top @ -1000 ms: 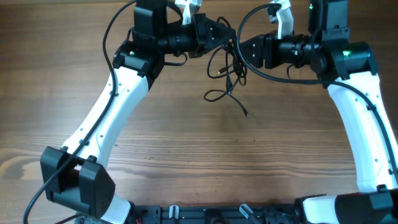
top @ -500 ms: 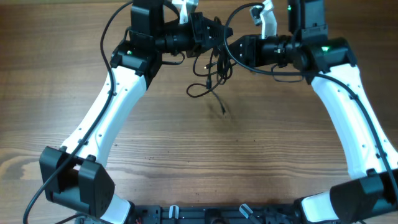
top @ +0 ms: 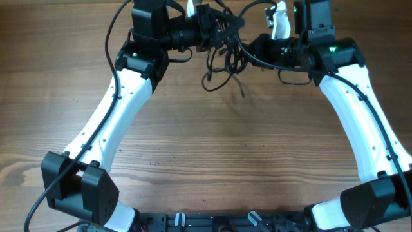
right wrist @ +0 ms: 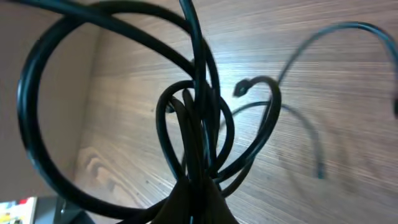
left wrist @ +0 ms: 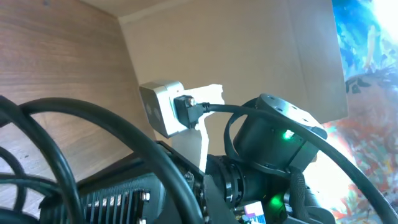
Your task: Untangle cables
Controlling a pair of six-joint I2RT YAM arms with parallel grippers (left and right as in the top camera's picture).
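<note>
The cables [top: 222, 67] are thin black cords in a tangled bundle, hanging between my two grippers near the table's far edge, with loose loops and a tail reaching toward the wood. My left gripper [top: 225, 29] is shut, and the top of the bundle runs into it. A black cord [left wrist: 143, 146] curves close across the left wrist view beside the gripper's ribbed pad [left wrist: 118, 199]. My right gripper [top: 248, 50] meets the bundle from the right. In the right wrist view its fingertips [right wrist: 196, 202] are pinched shut on several strands of the cables [right wrist: 199, 112], which loop above them.
The wooden table [top: 212, 148] stretches toward the near edge, where both arm bases stand. The right arm's white wrist camera [left wrist: 165, 109] and its motor sit very close to the left gripper. A beige wall [left wrist: 249, 43] rises just behind the table's far edge.
My right gripper moved to the bundle and shut on it. My left gripper and the cables shifted toward the far edge, and the hanging tail rose.
</note>
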